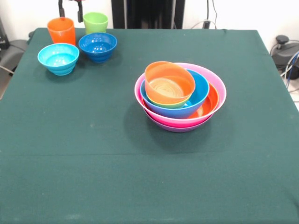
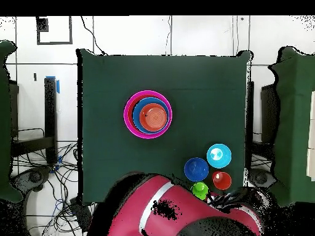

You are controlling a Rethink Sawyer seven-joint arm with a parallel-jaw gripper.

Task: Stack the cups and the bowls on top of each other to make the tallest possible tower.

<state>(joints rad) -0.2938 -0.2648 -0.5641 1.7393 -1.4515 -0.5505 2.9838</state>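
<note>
While the gripper (image 1: 70, 9) shows only as two dark fingertips at the far left edge of the table (image 1: 93, 163), just above the orange cup (image 1: 61, 31), its jaws stand apart with nothing between them. In the overhead view the red arm (image 2: 160, 212) lies over the table's edge beside the same cluster.

That cluster sits in the far left corner as the front view has it. The orange cup stands upright, with the lime green cup (image 1: 96, 22) just to its right, a little farther back. Nearer than these are two small bowls, both upright: the light blue bowl (image 1: 58, 58) to the left and the dark blue bowl (image 1: 97, 46) to the right, close beside each other and just in front of the cups.

Well apart from them, right of the table's centre, stands the tower (image 1: 180, 95). A purple bowl (image 1: 175, 128) shows only as a sliver at the base, under the wide pink bowl (image 1: 217, 88). Nested inside are a large orange bowl (image 1: 210, 102), a blue bowl (image 1: 198, 91), a thin rim of a lime green bowl (image 1: 170, 104), and on top a small orange bowl (image 1: 169, 83) tilted toward the near side.
</note>
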